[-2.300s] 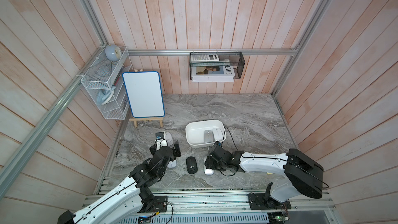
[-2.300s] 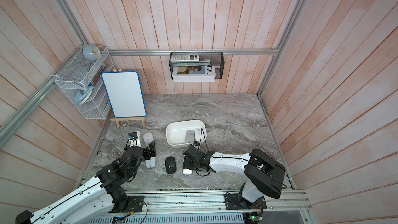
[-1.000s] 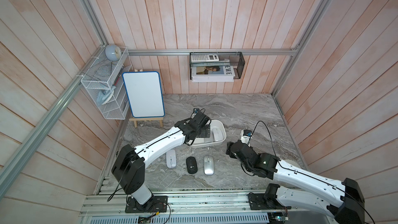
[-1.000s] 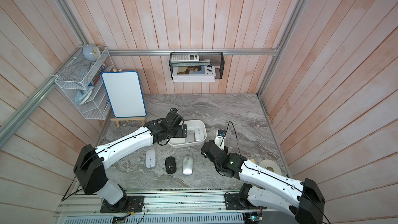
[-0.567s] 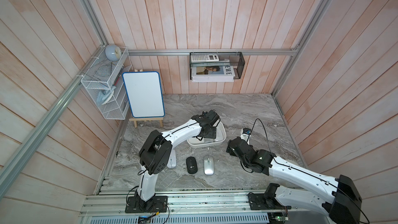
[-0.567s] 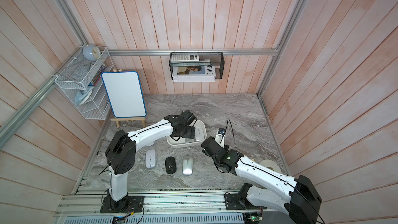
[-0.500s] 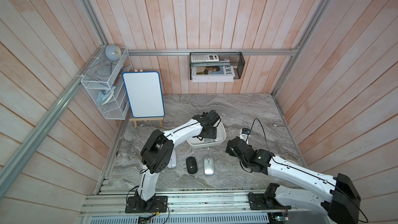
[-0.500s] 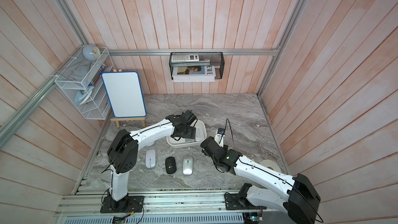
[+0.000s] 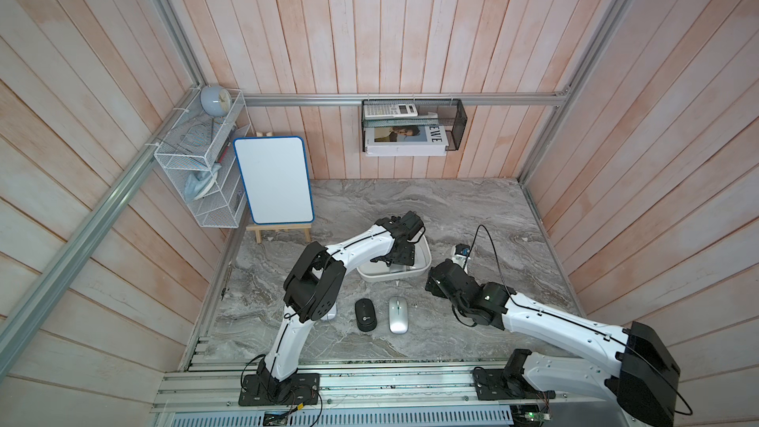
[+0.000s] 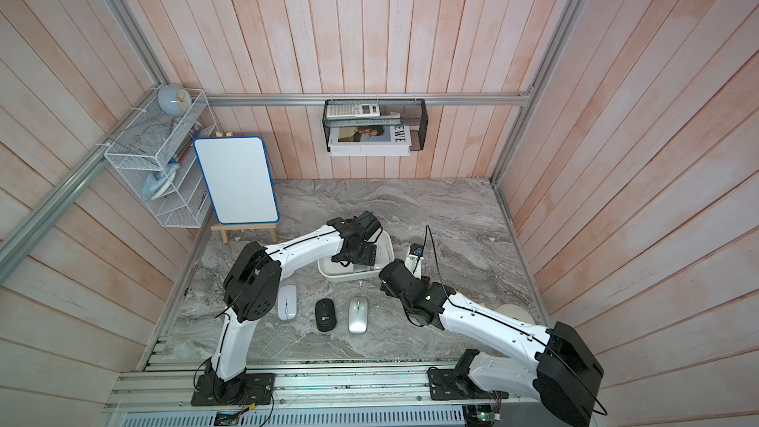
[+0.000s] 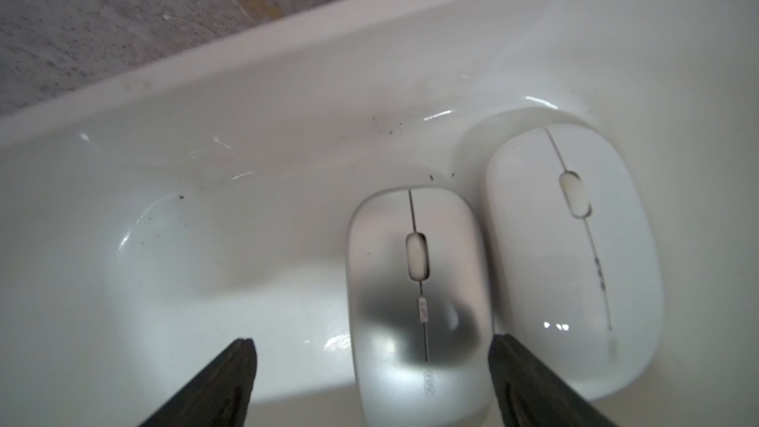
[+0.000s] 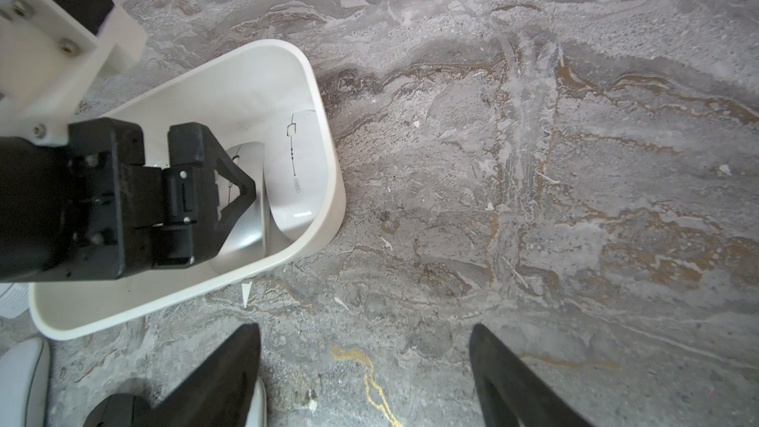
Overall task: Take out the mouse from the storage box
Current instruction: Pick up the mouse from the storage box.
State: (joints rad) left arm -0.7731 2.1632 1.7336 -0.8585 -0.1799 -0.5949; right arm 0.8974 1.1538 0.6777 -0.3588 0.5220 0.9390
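Operator, your left gripper [image 11: 371, 367] now reaches into the glossy, round-cornered storage box [image 11: 254, 88], fingers spread astride the brushed-silver mouse [image 11: 415, 301]; a smooth white mouse [image 11: 575, 248] lies beside it. Right of the box, your right gripper [image 12: 365, 363] hovers spread above the marbled surface [image 12: 534, 158].

whiteboard [image 9: 274, 179]: on a small wooden easel
wire rack [image 9: 200, 176]: touching the whiteboard's edge
mesh basket [image 10: 375, 126]: on the wall, well apart from the whiteboard

The only print I can read is "EWE" on the white magazine [image 9: 404, 140] lying in the black wall basket [image 9: 456, 125]; the logos on the mice are too small for me.
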